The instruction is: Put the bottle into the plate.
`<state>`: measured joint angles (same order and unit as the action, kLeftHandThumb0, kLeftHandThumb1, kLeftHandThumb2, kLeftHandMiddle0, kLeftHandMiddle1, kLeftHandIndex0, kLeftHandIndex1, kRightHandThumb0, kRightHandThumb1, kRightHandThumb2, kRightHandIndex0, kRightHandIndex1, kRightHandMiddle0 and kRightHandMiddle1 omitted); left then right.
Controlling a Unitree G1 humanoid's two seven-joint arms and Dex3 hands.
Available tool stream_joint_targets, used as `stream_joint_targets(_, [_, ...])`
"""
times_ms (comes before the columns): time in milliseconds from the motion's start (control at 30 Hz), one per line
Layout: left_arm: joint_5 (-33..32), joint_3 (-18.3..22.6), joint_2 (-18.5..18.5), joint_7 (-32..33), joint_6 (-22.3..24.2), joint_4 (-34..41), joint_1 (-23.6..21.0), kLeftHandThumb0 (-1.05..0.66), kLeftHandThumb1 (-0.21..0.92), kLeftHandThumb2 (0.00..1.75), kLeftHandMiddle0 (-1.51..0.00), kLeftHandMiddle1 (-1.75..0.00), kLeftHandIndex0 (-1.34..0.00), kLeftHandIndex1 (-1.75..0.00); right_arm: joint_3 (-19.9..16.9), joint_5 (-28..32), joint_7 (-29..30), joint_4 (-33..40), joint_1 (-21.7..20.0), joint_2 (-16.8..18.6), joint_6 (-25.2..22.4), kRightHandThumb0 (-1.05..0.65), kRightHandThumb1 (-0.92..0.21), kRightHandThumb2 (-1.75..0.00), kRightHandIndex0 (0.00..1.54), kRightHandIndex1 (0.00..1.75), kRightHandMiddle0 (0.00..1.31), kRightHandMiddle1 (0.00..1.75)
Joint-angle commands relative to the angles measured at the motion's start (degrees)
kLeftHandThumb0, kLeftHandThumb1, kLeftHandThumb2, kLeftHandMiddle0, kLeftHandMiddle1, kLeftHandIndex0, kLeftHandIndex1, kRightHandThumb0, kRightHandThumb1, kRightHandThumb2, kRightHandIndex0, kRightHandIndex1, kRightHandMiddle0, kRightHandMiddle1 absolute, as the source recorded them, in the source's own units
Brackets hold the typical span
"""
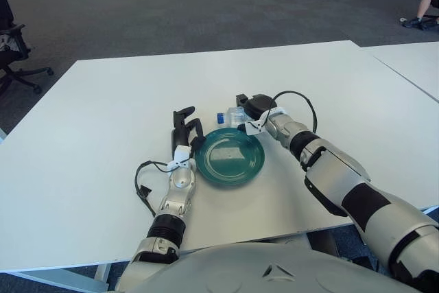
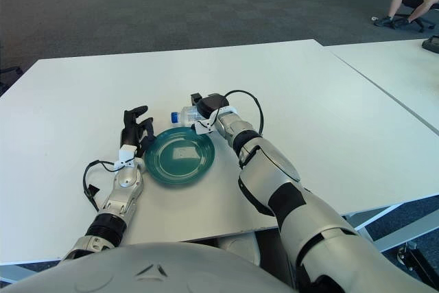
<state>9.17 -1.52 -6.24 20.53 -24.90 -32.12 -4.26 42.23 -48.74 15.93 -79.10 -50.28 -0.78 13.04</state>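
A plate [image 1: 230, 156] lies on the table [image 1: 89, 142], near the middle of its near half. The bottle [image 2: 185, 116] lies on its side on the table just behind the plate's far rim, its cap end pointing left. The right hand [image 1: 250, 109] is just behind the plate's far right edge, against the bottle's right end, with its arm running back toward the near right corner. The left hand [image 1: 184, 127] is just left of the plate, close to its left rim, its forearm stretching toward the table's near edge. A cable [image 1: 142, 183] loops on the table left of that forearm. A second table [image 2: 405, 73] stands to the right.
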Motion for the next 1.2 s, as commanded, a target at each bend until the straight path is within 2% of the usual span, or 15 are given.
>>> stream_joint_targets(0, [-0.79,0.67,-0.91,0.45,0.84,0.02,0.46,-0.60,0.92,0.75,-0.40,-0.60,-0.12,-1.09,0.70,-1.14,0.68,-1.16,2.67,-0.49,-1.30,-0.43,-0.46,-1.12,0.86,1.75,0.49,1.75])
stream_joint_targets(133, [-0.75,0.75,-0.89,0.50,0.57,0.11,0.54,-0.60,0.92,0.74,-0.40,-0.59,-0.12,-1.10,0.00,-0.46,3.38,-1.05,2.98,-0.06,-1.99,-0.45,-0.39,-1.22,0.99,1.75,0.55,1.75])
stream_joint_targets(233, [-0.56,0.76,-0.85,0.64,0.45,0.15,0.58,-0.59,0.92,0.74,-0.40,-0.59,-0.13,-1.10,-0.73,0.18,4.61,-0.98,3.01,0.18,-2.14,-0.45,-0.37,-1.25,1.03,1.75,0.57,1.75])
stream_joint_targets(433, [-0.11,0.79,-0.55,1.06,-0.23,-0.29,0.39,-0.58,0.92,0.74,-0.42,-0.59,-0.13,-1.11,-4.41,2.98,7.47,-0.42,2.05,0.66,-1.69,-0.45,-0.37,-1.25,1.12,1.75,0.56,1.75])
stream_joint_targets(833, [-0.14,1.00,-0.24,1.18,-0.14,-0.32,0.18,-0.58,0.92,0.75,-0.43,-0.60,-0.13,-1.11,-7.41,4.16,11.01,-0.09,1.76,0.68,-0.77,-0.45,-0.38,-1.24,1.18,1.75,0.56,1.75])
stream_joint_targets(1167, [-1.02,1.66,-0.09,0.54,-0.12,-0.73,-0.18,-0.57,0.92,0.75,-0.44,-0.60,-0.15,-1.12,-8.68,4.04,13.51,0.24,-0.11,0.26,0.75,-0.45,-0.36,-1.25,1.22,1.75,0.57,1.75])
